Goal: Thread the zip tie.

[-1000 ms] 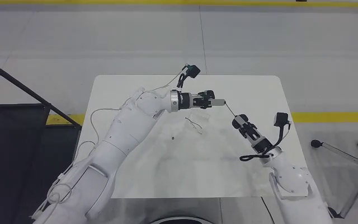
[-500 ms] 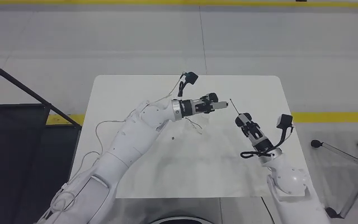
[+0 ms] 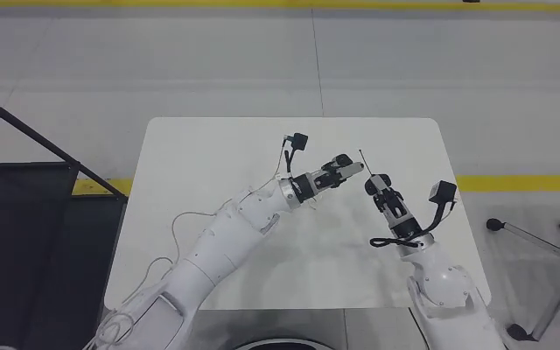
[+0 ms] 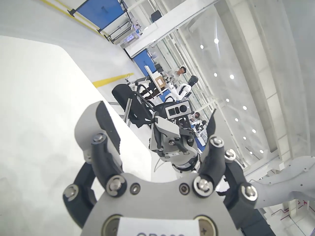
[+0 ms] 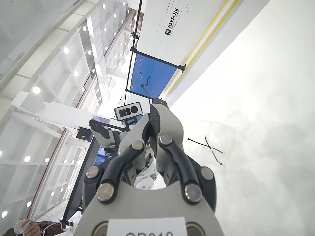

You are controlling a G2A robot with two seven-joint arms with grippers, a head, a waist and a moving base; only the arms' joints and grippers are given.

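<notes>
A thin black zip tie (image 5: pixel 146 93) sticks out past the fingertips of my right gripper (image 5: pixel 153 106), which is shut on it. From above, the zip tie (image 3: pixel 362 160) points away from the right gripper (image 3: pixel 374 181) toward the table's far edge. My left gripper (image 3: pixel 348 167) hangs just beside it over the middle of the white table (image 3: pixel 219 157). In the left wrist view the left gripper (image 4: pixel 160 126) is open with nothing between its fingers, and it faces the right gripper (image 4: pixel 177 146).
Two loose black zip ties (image 5: pixel 208 146) lie crossed on the table beneath the left arm. The table's right edge (image 3: pixel 444 175) is close to the right arm. A yellow floor line (image 3: pixel 507 183) runs beyond it.
The zip tie's free end was at the left gripper a second ago and now stands apart from it. The left arm has swung toward the near right, tilting its gripper. The right gripper barely shifted.
</notes>
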